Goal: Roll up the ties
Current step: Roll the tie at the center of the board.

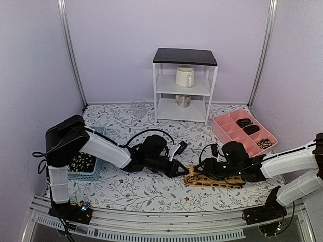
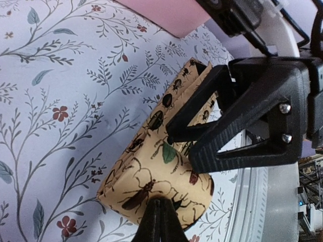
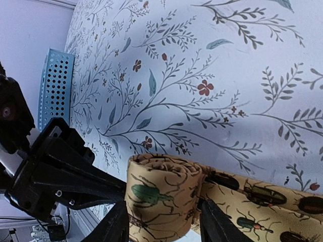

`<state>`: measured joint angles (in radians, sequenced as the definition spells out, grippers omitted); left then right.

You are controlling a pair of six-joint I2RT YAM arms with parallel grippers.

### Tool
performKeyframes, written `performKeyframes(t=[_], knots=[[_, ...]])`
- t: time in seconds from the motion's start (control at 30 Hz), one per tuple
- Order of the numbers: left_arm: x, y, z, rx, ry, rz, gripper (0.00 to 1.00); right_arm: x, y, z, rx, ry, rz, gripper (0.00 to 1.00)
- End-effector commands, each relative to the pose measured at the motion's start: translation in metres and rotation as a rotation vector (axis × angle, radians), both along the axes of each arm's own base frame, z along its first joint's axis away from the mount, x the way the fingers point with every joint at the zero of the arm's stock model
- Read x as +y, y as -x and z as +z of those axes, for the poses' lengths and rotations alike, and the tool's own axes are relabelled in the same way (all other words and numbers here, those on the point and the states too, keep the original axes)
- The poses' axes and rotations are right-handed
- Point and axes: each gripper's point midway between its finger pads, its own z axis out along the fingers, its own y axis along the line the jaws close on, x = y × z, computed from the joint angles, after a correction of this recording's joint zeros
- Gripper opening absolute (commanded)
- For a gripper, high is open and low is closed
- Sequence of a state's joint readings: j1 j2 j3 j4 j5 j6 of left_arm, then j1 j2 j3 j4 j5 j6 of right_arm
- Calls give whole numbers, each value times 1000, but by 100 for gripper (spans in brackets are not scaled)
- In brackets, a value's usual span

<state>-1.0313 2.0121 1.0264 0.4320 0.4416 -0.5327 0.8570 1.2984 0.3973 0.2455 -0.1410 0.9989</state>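
On the floral tablecloth [image 1: 146,194] lies the half-rolled insect-print tie [image 1: 214,179] (soft and springy, we judge); we'd hold the roll's flanks. Right gripper [image 3: 162,224] straddles it, spread; left gripper [image 2: 158,214], pressed together, sits at its end.

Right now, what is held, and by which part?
Tan insect-patterned fabric necktie, by its rolled end: right gripper jaws flank it, left gripper jaws shut beside it; firm hold unclear.

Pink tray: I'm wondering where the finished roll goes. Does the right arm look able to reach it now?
Probably yes. The pink tray sits just beyond the right arm, bare tablecloth between them, nothing blocking. The right gripper first has to leave the tan tie roll its open jaws straddle.
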Motion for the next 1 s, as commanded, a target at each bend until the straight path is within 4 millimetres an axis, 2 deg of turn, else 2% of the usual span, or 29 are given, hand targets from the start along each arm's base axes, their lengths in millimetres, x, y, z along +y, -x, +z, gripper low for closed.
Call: performKeyframes(t=[0.0, 0.13, 0.23, 0.5, 0.63, 0.7, 0.77, 0.87, 0.97], knots=[[-8, 9, -4, -6, -5, -40, 0, 13, -10, 8, -4, -20, 3, 49], [-8, 10, -5, -10, -7, -43, 0, 16, -11, 3, 9, -4, 11, 49], [-8, 9, -3, -15, -4, -42, 0, 13, -10, -8, 40, 29, 7, 48], [-6, 8, 3, -30, 1, -33, 1, -11, 3, -21, 48, 77, -25, 41], [-1, 8, 10, -93, 1, -50, 19, -21, 9, -28, 48, 89, -33, 36], [0, 5, 27, -166, 6, -61, 31, -28, 12, -34, 57, 103, -46, 36], [2, 2, 32, -220, -20, -69, 41, -32, 14, -38, 65, 106, -58, 35], [8, -7, 33, -289, -74, -65, 46, -32, 14, -38, 63, 85, -56, 35], [13, -8, 31, -361, -101, -114, 47, -25, 13, -32, 56, 31, -34, 35]])
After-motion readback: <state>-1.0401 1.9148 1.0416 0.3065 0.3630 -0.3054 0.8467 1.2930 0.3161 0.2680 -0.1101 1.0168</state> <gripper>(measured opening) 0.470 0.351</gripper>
